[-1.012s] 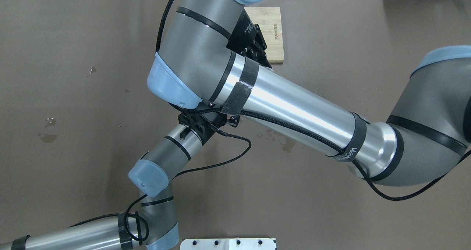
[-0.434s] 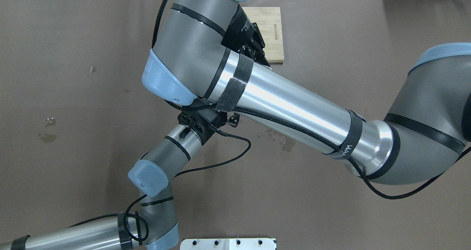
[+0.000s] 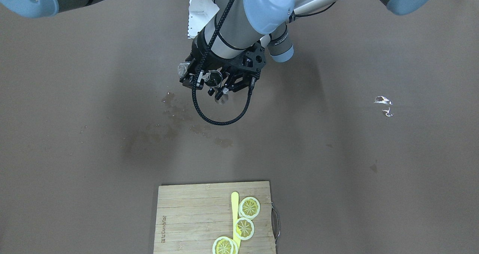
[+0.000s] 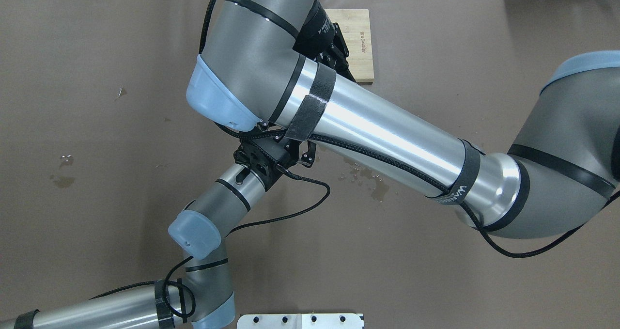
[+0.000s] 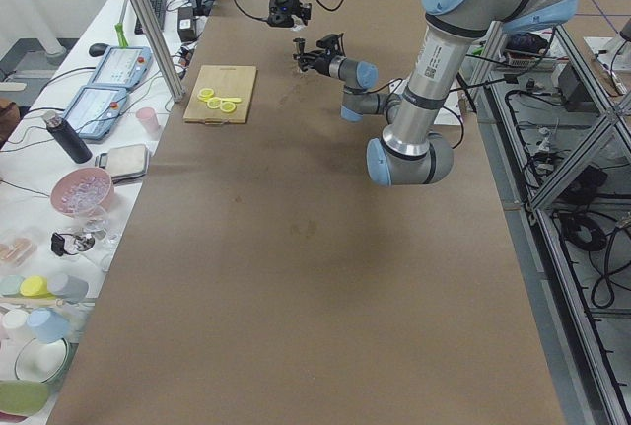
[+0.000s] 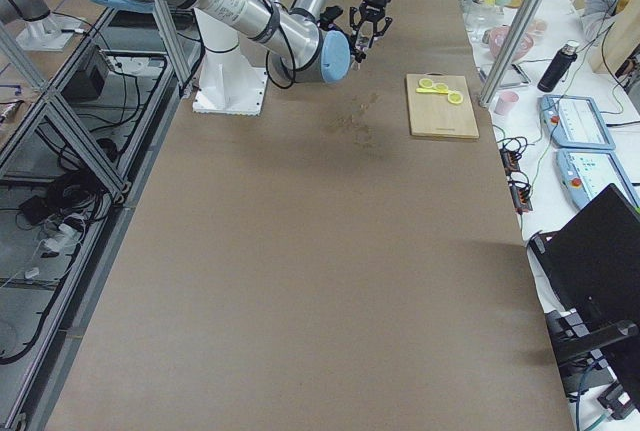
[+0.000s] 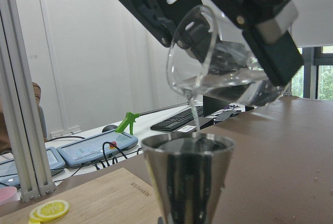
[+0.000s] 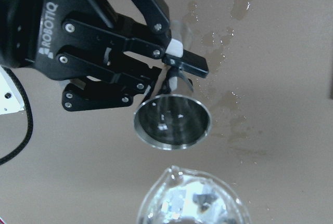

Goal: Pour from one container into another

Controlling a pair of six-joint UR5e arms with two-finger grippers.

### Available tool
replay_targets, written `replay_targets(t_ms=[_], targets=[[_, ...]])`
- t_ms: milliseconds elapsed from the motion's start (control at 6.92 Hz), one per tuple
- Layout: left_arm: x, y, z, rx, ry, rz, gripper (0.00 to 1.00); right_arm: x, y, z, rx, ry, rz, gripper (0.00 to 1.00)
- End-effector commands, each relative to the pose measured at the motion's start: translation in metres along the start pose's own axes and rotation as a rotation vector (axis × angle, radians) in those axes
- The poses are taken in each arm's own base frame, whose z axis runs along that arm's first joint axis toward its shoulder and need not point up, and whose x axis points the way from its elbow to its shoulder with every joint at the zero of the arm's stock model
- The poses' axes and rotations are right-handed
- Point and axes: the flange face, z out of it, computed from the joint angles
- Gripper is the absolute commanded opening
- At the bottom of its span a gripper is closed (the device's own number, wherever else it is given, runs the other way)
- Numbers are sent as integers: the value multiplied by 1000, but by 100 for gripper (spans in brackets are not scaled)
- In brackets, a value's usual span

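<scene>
A steel jigger (image 7: pixel 187 177) stands upright in the left wrist view, and from above its round open mouth (image 8: pixel 173 121) shows. My left gripper (image 8: pixel 174 83) is shut on its lower part. Just above it, my right gripper (image 7: pixel 229 42) is shut on a clear glass beaker (image 7: pixel 218 63), tilted with its lip over the jigger. A thin stream of water (image 7: pixel 193 115) falls from the lip into the jigger. The beaker's rim (image 8: pixel 192 198) fills the bottom of the right wrist view. In the overhead view the right forearm (image 4: pixel 378 130) hides both containers.
A wooden cutting board (image 3: pixel 194 216) with lemon slices (image 3: pixel 249 207) and a yellow knife lies at the table's far side from the robot. Water spots (image 4: pixel 368 179) mark the brown table near the grippers. An aluminium post (image 7: pixel 21 109) and desk equipment stand beyond the board.
The right arm's elbow and forearm have shifted slightly up and to the left in the overhead view. The left arm has stayed in place.
</scene>
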Motion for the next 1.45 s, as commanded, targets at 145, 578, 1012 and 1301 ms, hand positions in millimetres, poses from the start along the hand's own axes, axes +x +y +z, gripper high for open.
replay_targets(t_ms=[145, 578, 1012, 1301], targets=[[-1, 1, -1, 0, 0, 0, 0, -7, 23, -27, 82, 21, -4, 0], [-19, 5, -15, 46, -20, 13, 0, 9, 74, -46, 200, 24, 9, 0], [-32, -1, -16, 78, -53, 27, 0, 38, 127, -26, 332, 73, -29, 0], [-55, 4, -21, 74, -72, 45, 0, 53, 156, -21, 426, 79, -24, 0]])
